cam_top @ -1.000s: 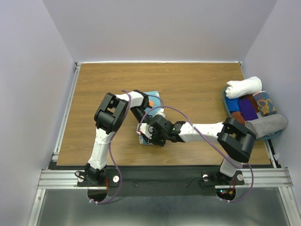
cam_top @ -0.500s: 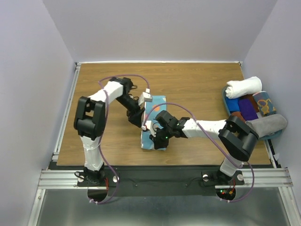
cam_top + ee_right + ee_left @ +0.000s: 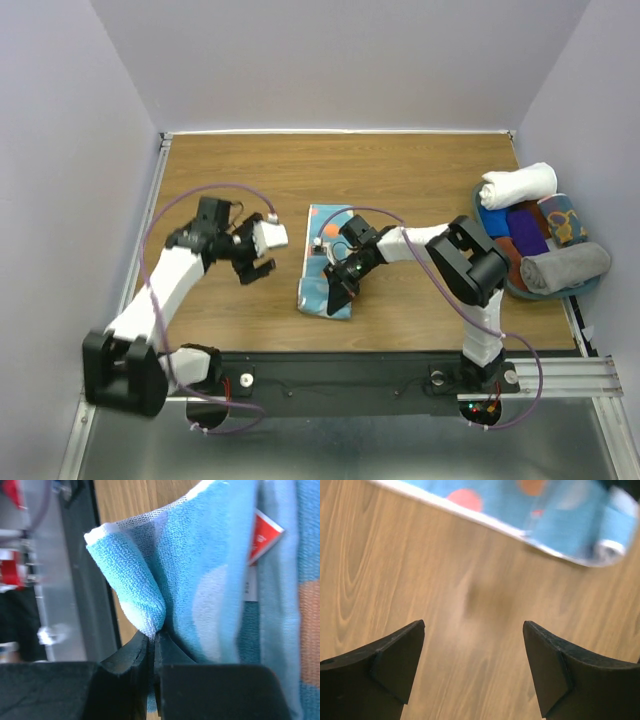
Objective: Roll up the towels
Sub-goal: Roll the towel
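A light blue towel [image 3: 322, 262] with orange and pale dots lies as a long folded strip on the wooden table [image 3: 420, 170]. My right gripper [image 3: 334, 296] is at the strip's near end and is shut on a folded corner of it. In the right wrist view its jaws [image 3: 155, 634] pinch that lifted fold, and the rest of the towel [image 3: 215, 570] spreads beyond. My left gripper [image 3: 256, 268] hovers open over bare wood to the left of the towel, apart from it. The left wrist view shows the open gripper [image 3: 474, 625] with the towel's edge [image 3: 530, 510] ahead.
A teal basket [image 3: 478, 212] at the table's right edge holds several rolled towels, among them a white one [image 3: 517, 184], a grey one [image 3: 565, 266] and a dark patterned one [image 3: 564, 221]. The metal rail [image 3: 350, 375] runs along the near edge, close to the towel's end.
My left gripper let go of the towel, opened and swung away to the left. My right gripper closed on the towel's near corner and shifted toward its near end.
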Controlling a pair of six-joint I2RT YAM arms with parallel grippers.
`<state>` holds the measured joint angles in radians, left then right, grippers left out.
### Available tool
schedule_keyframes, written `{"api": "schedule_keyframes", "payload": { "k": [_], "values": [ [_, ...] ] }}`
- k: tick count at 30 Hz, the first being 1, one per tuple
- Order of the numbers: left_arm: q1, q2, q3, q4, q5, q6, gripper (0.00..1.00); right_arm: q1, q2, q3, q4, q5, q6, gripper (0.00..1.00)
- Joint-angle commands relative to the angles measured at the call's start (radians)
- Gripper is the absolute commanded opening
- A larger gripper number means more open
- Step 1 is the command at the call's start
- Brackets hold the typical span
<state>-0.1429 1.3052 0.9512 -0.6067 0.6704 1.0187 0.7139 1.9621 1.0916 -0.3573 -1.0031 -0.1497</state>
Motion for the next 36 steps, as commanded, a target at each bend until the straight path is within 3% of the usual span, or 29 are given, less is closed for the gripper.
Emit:
{"api": "schedule_keyframes", "payload": {
  "k": [1,3,8,11,16,21,25,30,36],
  "values": [
    [-0.165,-0.286,-0.188,0.166,-0.139,0.104,0.92,-0.030,0.070,0.046,-0.035,-0.147,0.048,0.01],
    [-0.298,-0.421,-0.311,0.226,-0.205,0.113,0.95,-0.036,0.096,0.057,-0.040,-0.175,0.059,0.00],
    [-0.605,-0.547,-0.475,0.347,-0.355,0.110,0.95,-0.051,0.173,0.086,-0.048,-0.207,0.087,0.01],
    [-0.711,-0.517,-0.515,0.421,-0.438,0.103,0.93,-0.062,0.198,0.100,-0.052,-0.219,0.110,0.01],
    [-0.897,-0.379,-0.511,0.534,-0.538,0.064,0.81,-0.083,0.241,0.123,-0.058,-0.239,0.137,0.01],
    [-0.980,-0.256,-0.497,0.637,-0.609,0.032,0.72,-0.087,0.256,0.126,-0.060,-0.246,0.144,0.03],
    [-0.991,-0.169,-0.490,0.667,-0.657,0.041,0.63,-0.090,0.256,0.126,-0.062,-0.242,0.145,0.03],
    [-0.992,-0.054,-0.502,0.716,-0.718,0.054,0.58,-0.091,0.255,0.120,-0.063,-0.252,0.138,0.05],
    [-0.991,0.006,-0.480,0.673,-0.697,-0.006,0.34,-0.096,0.213,0.109,-0.066,-0.221,0.128,0.12]
  ]
}}
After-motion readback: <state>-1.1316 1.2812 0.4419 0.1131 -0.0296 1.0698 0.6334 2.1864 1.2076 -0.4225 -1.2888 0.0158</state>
